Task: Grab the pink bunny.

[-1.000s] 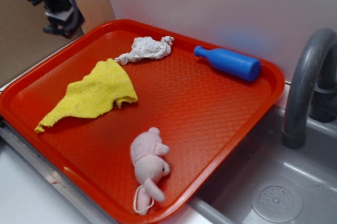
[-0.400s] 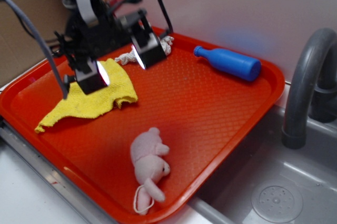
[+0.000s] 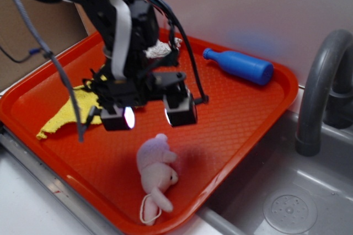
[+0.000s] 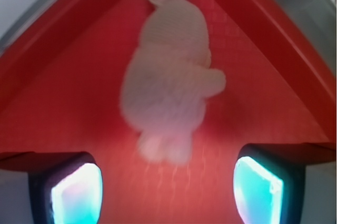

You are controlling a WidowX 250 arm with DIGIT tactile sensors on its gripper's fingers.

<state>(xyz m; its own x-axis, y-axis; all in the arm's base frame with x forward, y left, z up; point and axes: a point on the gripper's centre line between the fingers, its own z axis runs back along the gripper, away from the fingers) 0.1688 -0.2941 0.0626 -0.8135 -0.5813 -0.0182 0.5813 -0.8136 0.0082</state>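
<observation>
Poised above the middle of the red tray [image 3: 237, 113], the end effector [image 3: 149, 115] had its two pads spread wide and held nothing; from the wrist view its fingers [image 4: 73, 190] framed bare tray surface at either lower corner. Just beyond it toward the tray's near corner lay the pink bunny [image 3: 156, 173], on its side with its ears and thin white loop [image 3: 148, 210] pointing at the near rim. In the wrist view the pink bunny [image 4: 168, 87] sat ahead of the open fingers, apart from them, with nothing between.

Behind the arm, a yellow cloth [image 3: 69, 111] lay spread on the tray's left part, partly hidden by the arm. Farther back, a crumpled white paper wad [image 3: 160, 50] showed only in part behind the arm. A blue bottle [image 3: 240, 66] lay on its side near the far rim, well apart from the bunny. Right of the tray stood a grey faucet [image 3: 320, 86] over a grey sink [image 3: 287, 202].
</observation>
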